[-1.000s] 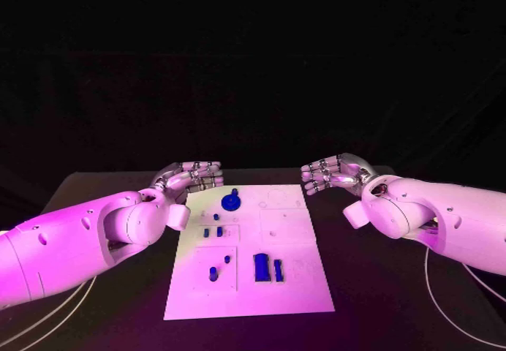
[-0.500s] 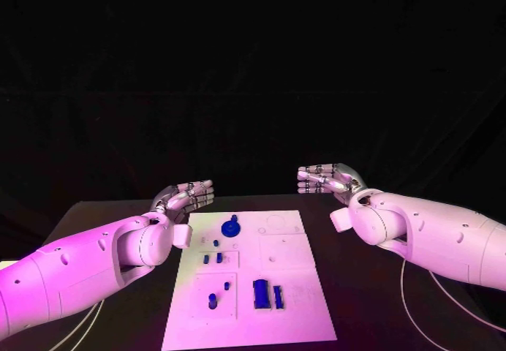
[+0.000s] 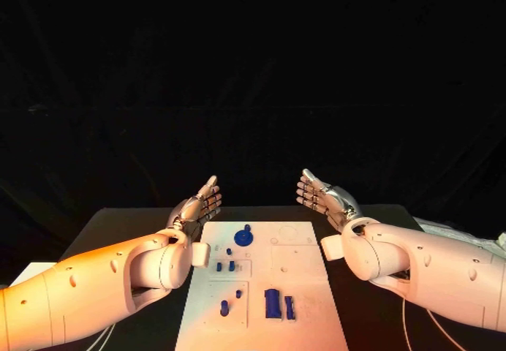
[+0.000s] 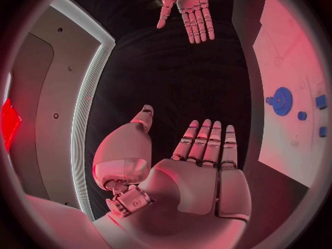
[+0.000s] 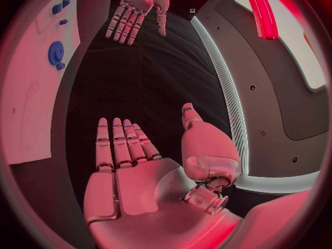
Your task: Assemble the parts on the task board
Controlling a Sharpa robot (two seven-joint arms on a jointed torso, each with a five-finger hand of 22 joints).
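Observation:
The white task board (image 3: 300, 292) lies in the middle of the black table. On it a round blue gear-like part (image 3: 243, 237) sits near the far end, small blue pegs (image 3: 224, 266) lie mid-board, and two upright blue blocks (image 3: 273, 303) stand nearer me. My left hand (image 3: 198, 205) is raised above the board's far left corner, fingers straight and apart, holding nothing. My right hand (image 3: 320, 196) is raised above the far right corner, also flat and empty. The left wrist view shows the left palm (image 4: 197, 177), the gear (image 4: 281, 100) and the right hand (image 4: 188, 8). The right wrist view shows the right palm (image 5: 135, 177).
The black table (image 3: 126, 227) extends on both sides of the board. A dark curtain fills the background. My two white forearms (image 3: 105, 289) flank the board's near half.
Both hands have risen a little and uncurled from bent fingers to flat, spread palms facing each other. The head camera has tilted up, so the board sits lower in the picture.

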